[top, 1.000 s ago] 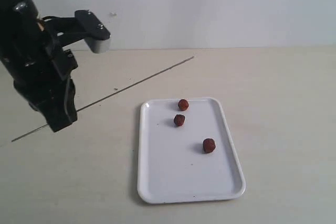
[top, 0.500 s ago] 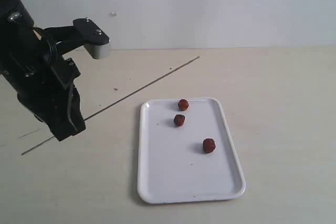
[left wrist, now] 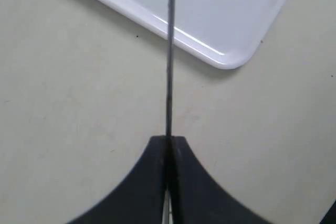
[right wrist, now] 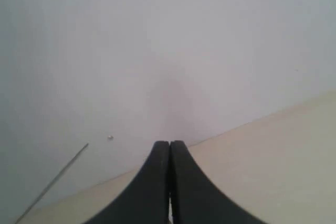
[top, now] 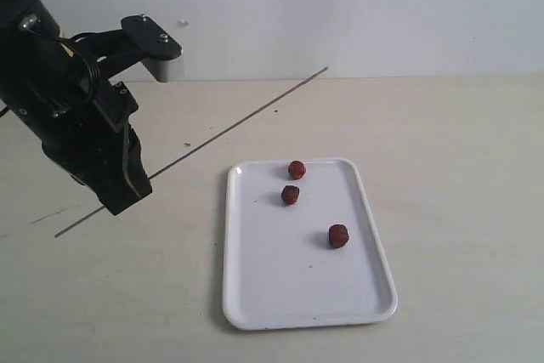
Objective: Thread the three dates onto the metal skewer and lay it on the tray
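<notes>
My left gripper (top: pixel 126 197) (left wrist: pixel 168 139) is shut on the thin metal skewer (top: pixel 238 124) (left wrist: pixel 169 51), which it holds above the table left of the tray; the rod slants up to the back right and a short tail sticks out at the lower left. Three dark reddish dates lie on the white tray (top: pixel 255 295) (left wrist: pixel 220 56): one (top: pixel 297 169) by the far rim, one (top: pixel 291 195) just in front of it, one (top: pixel 338 235) near the middle right. My right gripper (right wrist: pixel 169 144) is shut and empty, facing the wall; the exterior view does not show it.
The tray rests on a pale beige table (top: pixel 459 167) with a white wall behind. In the right wrist view the skewer's far end (right wrist: pixel 52 182) shows against the wall. A small dark speck (top: pixel 187 144) lies on the table under the skewer.
My left arm has carried the skewer slightly to the right, towards the tray. The dates and tray have not moved.
</notes>
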### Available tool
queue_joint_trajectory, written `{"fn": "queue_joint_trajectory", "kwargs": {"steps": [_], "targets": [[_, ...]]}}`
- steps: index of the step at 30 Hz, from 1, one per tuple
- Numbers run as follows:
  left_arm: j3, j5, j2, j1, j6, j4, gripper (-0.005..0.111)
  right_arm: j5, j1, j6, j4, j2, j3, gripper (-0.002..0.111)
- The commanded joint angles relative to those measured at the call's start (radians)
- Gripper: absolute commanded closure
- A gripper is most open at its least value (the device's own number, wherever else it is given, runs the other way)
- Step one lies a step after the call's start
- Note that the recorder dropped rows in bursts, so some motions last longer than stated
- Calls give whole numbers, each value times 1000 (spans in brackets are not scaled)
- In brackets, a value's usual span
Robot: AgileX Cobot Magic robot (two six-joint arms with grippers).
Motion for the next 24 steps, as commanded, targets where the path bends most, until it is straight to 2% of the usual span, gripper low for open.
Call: {"fn": "queue_joint_trajectory", "kwargs": {"steps": [1, 4, 5, 7, 8, 9, 10, 12, 16, 24], "targets": [[2, -6, -11, 3, -5, -5, 107, -223, 1, 119, 102, -5, 5, 108], [2, -10, -11, 3, -12, -11, 107, -314, 1, 21, 292, -5, 5, 108], [2, -15, -11, 3, -15, -11, 107, -324, 1, -38, 411, -5, 5, 108], [2, -19, -11, 3, -15, -11, 107, -344, 1, -155, 806, -5, 5, 108], [2, -19, -11, 3, -15, -11, 107, -426, 1, -361, 1118, -5, 5, 108], [4, -19, -11, 6, -12, -11, 107, -480, 1, -455, 1189, -5, 5, 108], [17, -19, -11, 10, -9, -11, 107, -615, 1, -680, 1251, -4, 5, 108], [37, -19, -11, 17, -9, -11, 107, -685, 1, -886, 1308, 36, -50, 108], [45, -19, -11, 26, -8, -11, 107, -662, 1, -1097, 1325, 138, -179, 108], [45, -8, -11, 91, -8, -13, 107, -642, 1, -1653, 1324, 452, -614, 108]]}}
